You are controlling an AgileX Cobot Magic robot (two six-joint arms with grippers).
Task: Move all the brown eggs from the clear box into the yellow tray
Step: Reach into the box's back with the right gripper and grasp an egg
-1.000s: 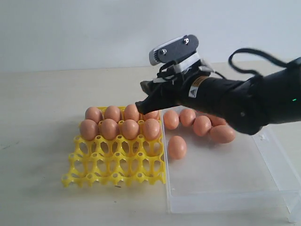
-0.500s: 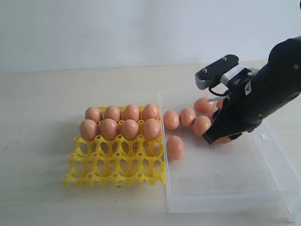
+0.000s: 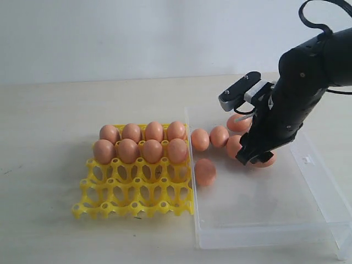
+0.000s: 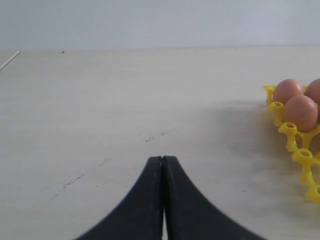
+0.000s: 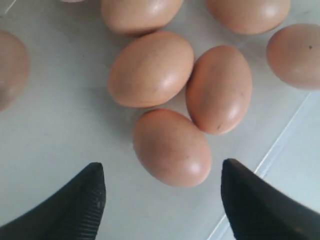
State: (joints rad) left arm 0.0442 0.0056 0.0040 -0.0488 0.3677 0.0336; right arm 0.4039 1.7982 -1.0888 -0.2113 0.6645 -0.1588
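The yellow tray (image 3: 132,190) lies left of the clear box (image 3: 264,212). Several brown eggs (image 3: 153,149) fill its two back rows; the two front rows are bare. In the box, one egg (image 3: 205,171) lies alone near the tray side and several others (image 3: 219,136) cluster at the back. My right gripper (image 3: 254,158) hangs open low over that cluster. In the right wrist view the open gripper (image 5: 163,171) straddles the nearest egg (image 5: 171,147) without touching it. My left gripper (image 4: 162,160) is shut and empty over bare table, beside the tray corner (image 4: 300,135).
The box's front half (image 3: 258,203) holds no eggs, and its low right wall (image 3: 324,181) carries a small clasp (image 3: 306,160). The right arm's black body (image 3: 300,93) rises over the box's back right. A pale wall stands behind the table.
My right arm has swung from the tray's back right corner across to the box and come down over the egg cluster. The tray's back right cup now shows its egg uncovered.
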